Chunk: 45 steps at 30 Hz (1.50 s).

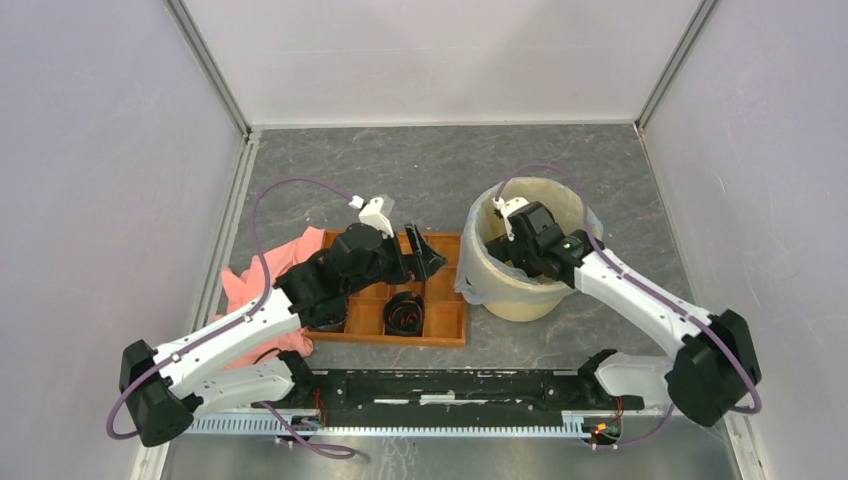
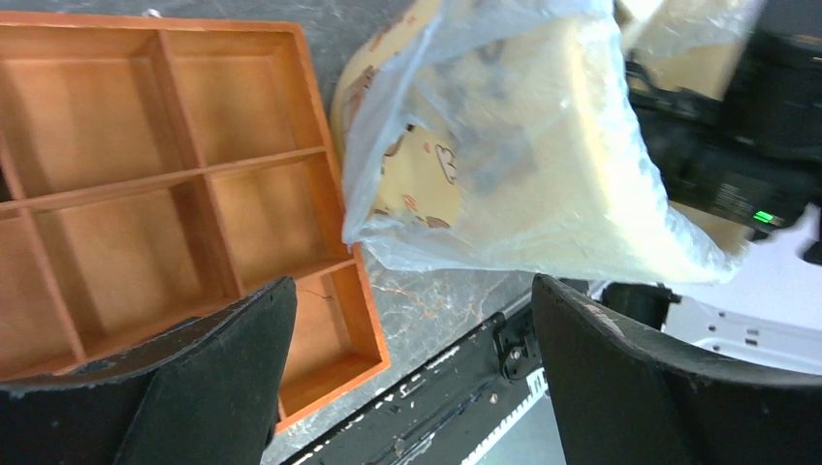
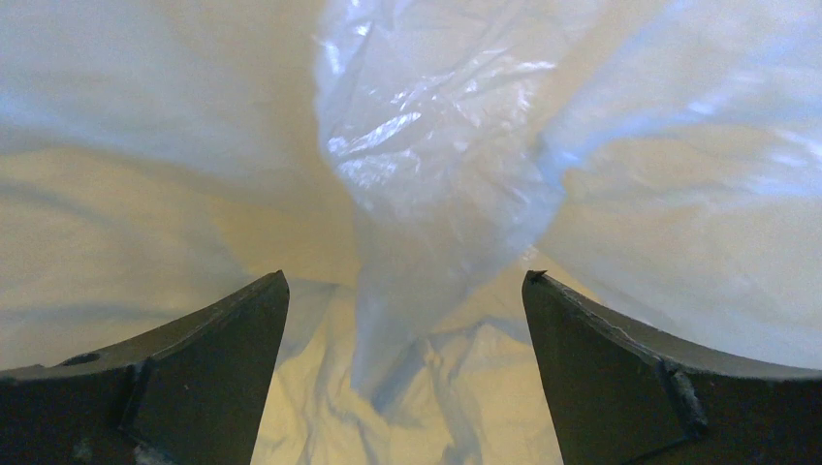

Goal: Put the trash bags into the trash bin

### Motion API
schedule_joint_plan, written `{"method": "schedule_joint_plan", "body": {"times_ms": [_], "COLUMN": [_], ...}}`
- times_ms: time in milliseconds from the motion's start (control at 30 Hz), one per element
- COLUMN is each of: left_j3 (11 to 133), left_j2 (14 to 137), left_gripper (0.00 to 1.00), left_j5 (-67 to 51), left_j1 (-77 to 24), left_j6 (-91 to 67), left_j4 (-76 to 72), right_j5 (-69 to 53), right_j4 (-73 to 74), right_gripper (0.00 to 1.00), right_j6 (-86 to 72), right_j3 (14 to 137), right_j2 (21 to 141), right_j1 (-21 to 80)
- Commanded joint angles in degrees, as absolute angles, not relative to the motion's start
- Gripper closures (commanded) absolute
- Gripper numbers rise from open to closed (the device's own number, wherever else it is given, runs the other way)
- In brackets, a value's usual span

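The trash bag (image 1: 474, 286) is being draped over the left rim of the trash bin (image 1: 532, 303), with the rest of the film lying bunched inside, as is being shown in the right wrist view (image 3: 436, 174). The right gripper (image 3: 405, 281) is being held down inside the bin, jaws spread wide, with a fold of film standing between them unpinched. The left gripper (image 2: 412, 286) is being held over the orange tray (image 1: 441, 337), jaws wide and gripping nothing. A pink cloth (image 1: 268, 268) is lying left of the tray, and a black item (image 1: 403, 312) is sitting in a near compartment.
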<state>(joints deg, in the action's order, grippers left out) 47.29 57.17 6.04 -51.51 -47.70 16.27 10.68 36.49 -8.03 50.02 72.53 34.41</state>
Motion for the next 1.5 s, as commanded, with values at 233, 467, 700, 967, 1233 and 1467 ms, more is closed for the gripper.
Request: {"method": "schedule_joint_plan", "body": {"times_ms": [233,467,700,967,1233,1467], "left_j3": [48.2,47.9,46.8,44.3,42.1,43.3], "left_j2": [62.0,64.8,64.6,62.4,56.3,52.0], "left_gripper": [0.03,0.04,0.04,0.04,0.03,0.02], "left_j5": [0.3,-2.7,-4.3,-8.7,-10.1,-11.2], "left_j1": [-42.0,-42.0,-42.0,-42.0,-42.0,-41.9], "left_j6": [-45.0,-46.2,-47.0,-47.6,-46.6,-43.3], "left_j4": [13.9,11.8,9.2,7.2,9.8,14.7], "right_j5": [9.5,10.7,16.2,26.1,23.8,19.2], "right_j4": [31.2,27.8,32.5,44.9,46.2,46.7], "right_gripper": [0.02,0.02,0.02,0.02,0.02,0.02], "right_j6": [-6.9,-7.4,-9.8,-19.7,-25.4,-28.6], "right_j3": [46.8,43.6,39.1,37.9,35.4,31.1], "right_j2": [73.0,78.7,74.4,67.4,62.1,54.9], "right_j1": [34.7,34.7,34.6,32.1,17.4,9.1]}}
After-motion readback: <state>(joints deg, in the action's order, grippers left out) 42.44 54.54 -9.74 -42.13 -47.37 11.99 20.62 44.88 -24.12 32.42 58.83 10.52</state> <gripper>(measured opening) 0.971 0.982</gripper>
